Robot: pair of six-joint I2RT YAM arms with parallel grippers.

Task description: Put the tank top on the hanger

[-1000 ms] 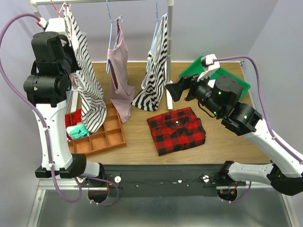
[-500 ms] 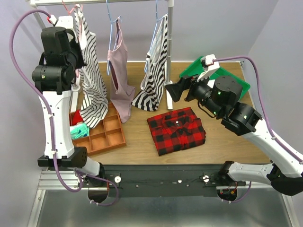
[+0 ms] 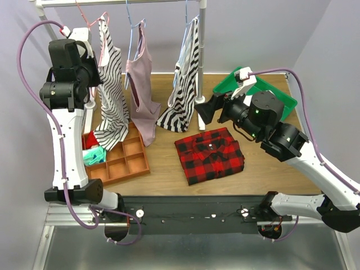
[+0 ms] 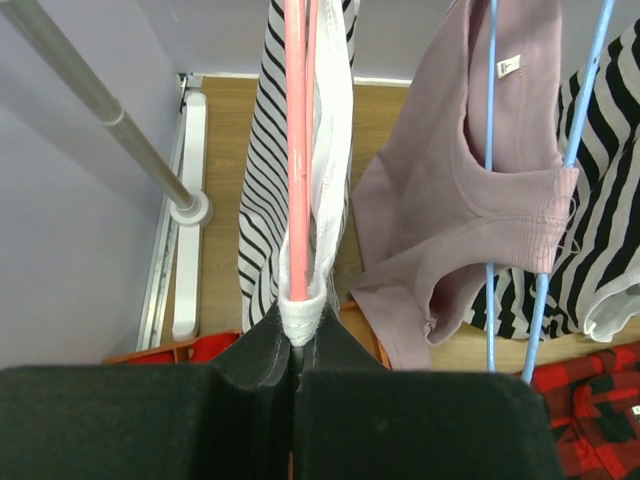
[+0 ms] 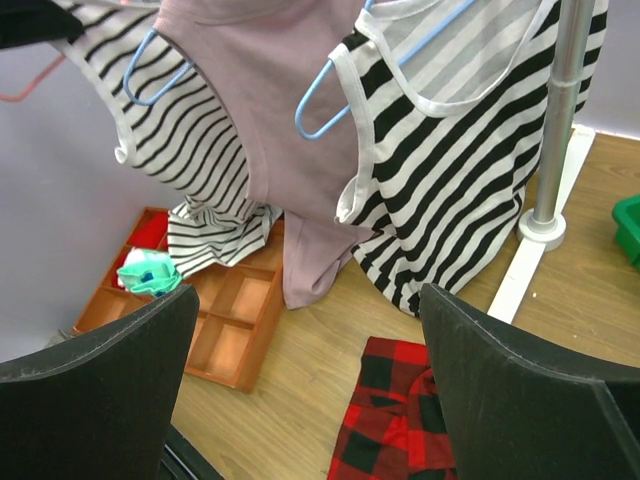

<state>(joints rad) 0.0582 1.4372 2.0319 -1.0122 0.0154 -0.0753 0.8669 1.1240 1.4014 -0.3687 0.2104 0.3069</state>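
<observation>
The tank top, white with thin black stripes, hangs on the pink-red hanger at the rail's left end, its hem draped into the orange tray. In the left wrist view my left gripper is shut on the tank top's white strap where it wraps the hanger's pink wire. From above, the left gripper is high beside the rail. My right gripper is open and empty, hovering above the table near the rack post; its fingers frame the hanging clothes, and the tank top shows at upper left.
A mauve top and a bold-striped top hang on light blue hangers. A red plaid shirt lies folded mid-table. An orange divided tray sits left, a green bin right, the rack post behind.
My left gripper has moved down and to the right along the rail with the hanger and tank top; the top now hangs nearer the mauve one. The right arm has shifted slightly left.
</observation>
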